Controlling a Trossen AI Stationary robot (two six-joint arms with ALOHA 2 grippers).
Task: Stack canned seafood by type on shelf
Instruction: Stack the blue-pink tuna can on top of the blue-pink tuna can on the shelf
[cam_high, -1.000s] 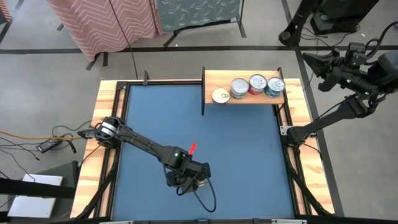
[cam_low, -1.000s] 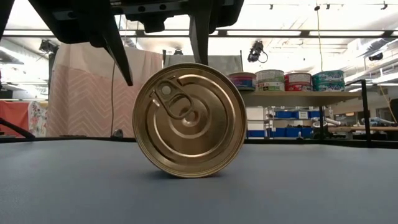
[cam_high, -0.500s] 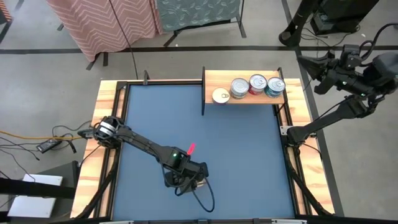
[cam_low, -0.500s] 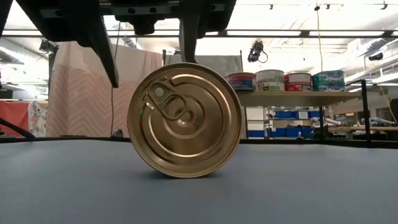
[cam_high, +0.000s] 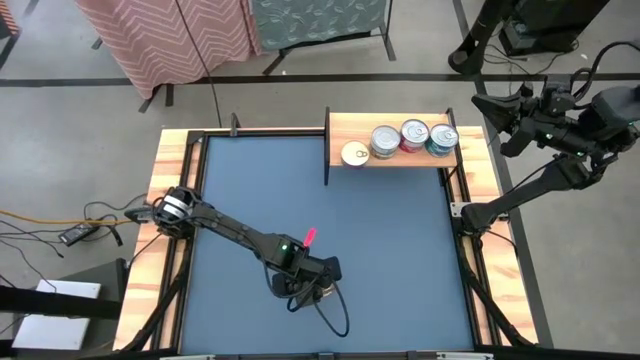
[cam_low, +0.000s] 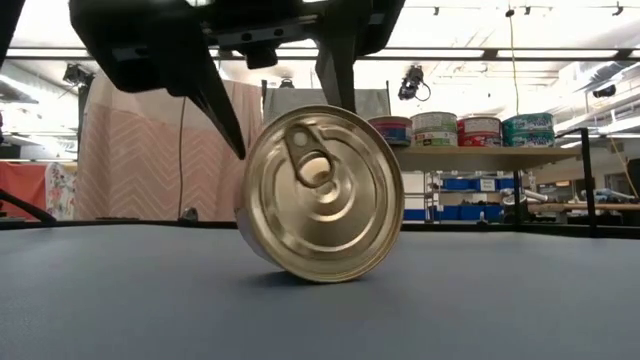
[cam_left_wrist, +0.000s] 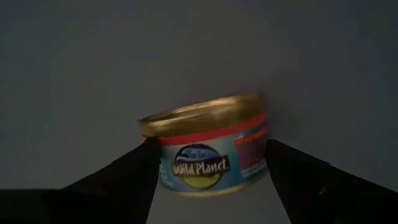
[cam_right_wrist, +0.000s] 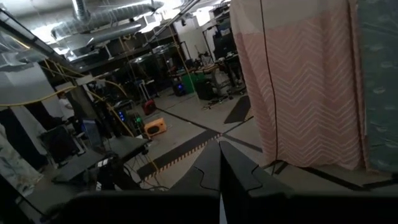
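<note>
gold tin (cam_low: 320, 195) on edge on blue table (cam_high: 400, 240), free to roll | your left gripper (cam_left_wrist: 211, 168) straddles it, fingers open | rigid, slick: pinch labelled sides | right gripper (cam_high: 490, 110) closed beside shelf (cam_high: 345, 128)

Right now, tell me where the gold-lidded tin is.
The gold-lidded tin stands on its edge on the blue table, near the front and a little left of centre, between the open fingers of the left claw, far from the shelf.
</note>
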